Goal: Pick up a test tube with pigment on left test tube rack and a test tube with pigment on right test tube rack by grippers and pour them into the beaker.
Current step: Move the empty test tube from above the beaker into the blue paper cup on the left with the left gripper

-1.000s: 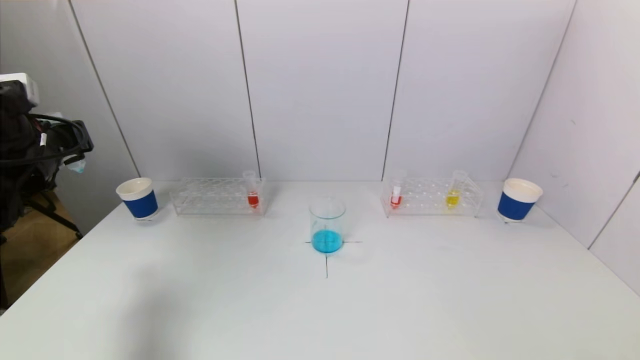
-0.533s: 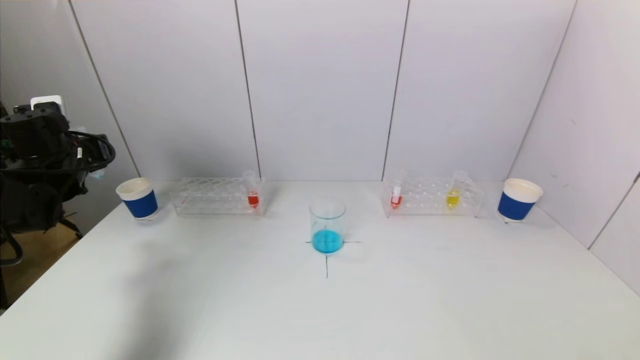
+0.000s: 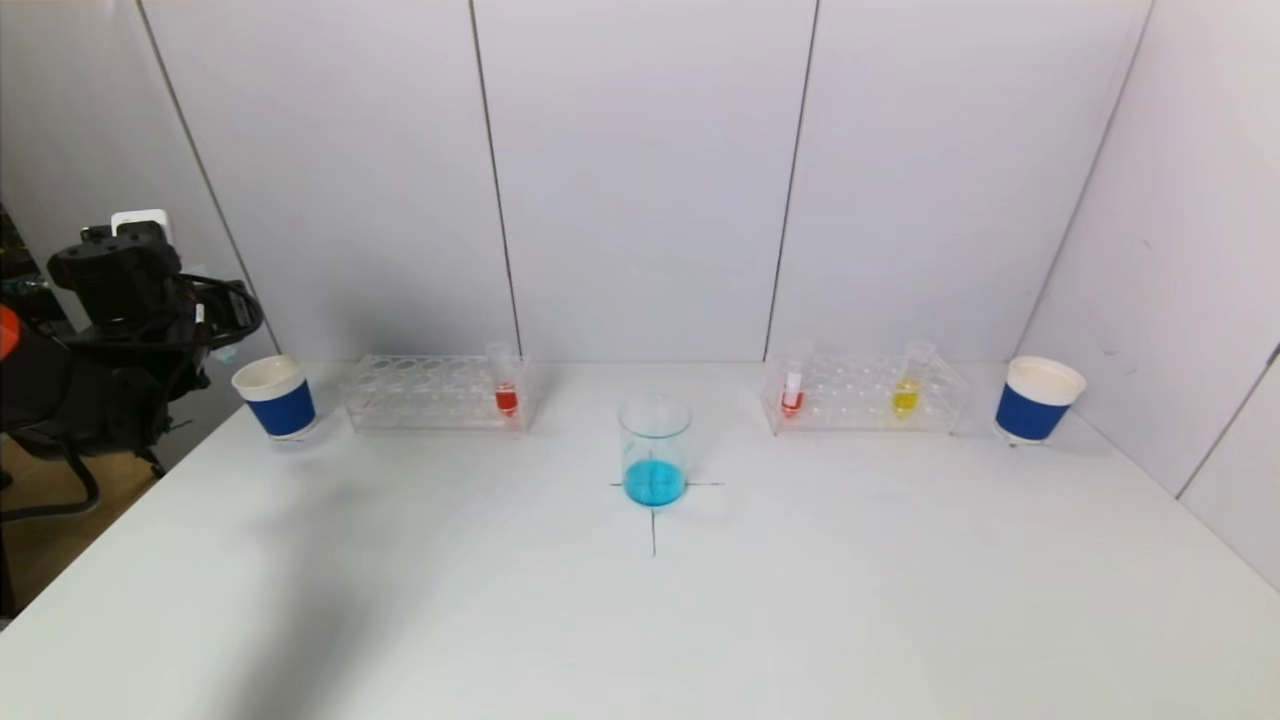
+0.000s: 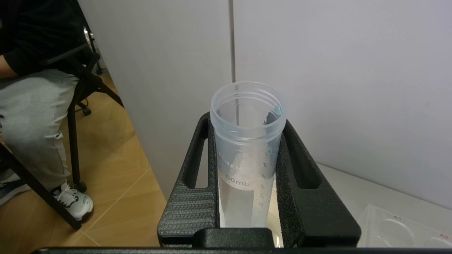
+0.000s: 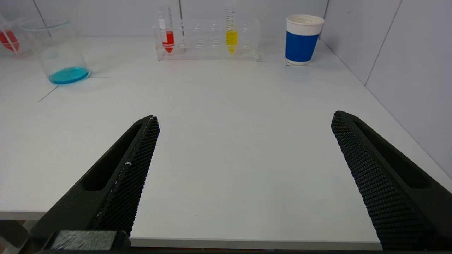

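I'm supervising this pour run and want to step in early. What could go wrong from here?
1. The left gripper is shut on an emptied test tube above the table's left side, near the left cup; a slip would drop it there.
2. Blue drops cling near the tube's rim and may drip.
3. The right gripper is open and holds nothing; the right rack keeps its red and yellow tubes, unpoured.

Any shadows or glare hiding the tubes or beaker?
Head view: shadow on the table, left front, clear of the beaker, left rack and right rack. Right wrist view: even light, red tube and yellow tube readable. Left wrist view: no glare on held tube.
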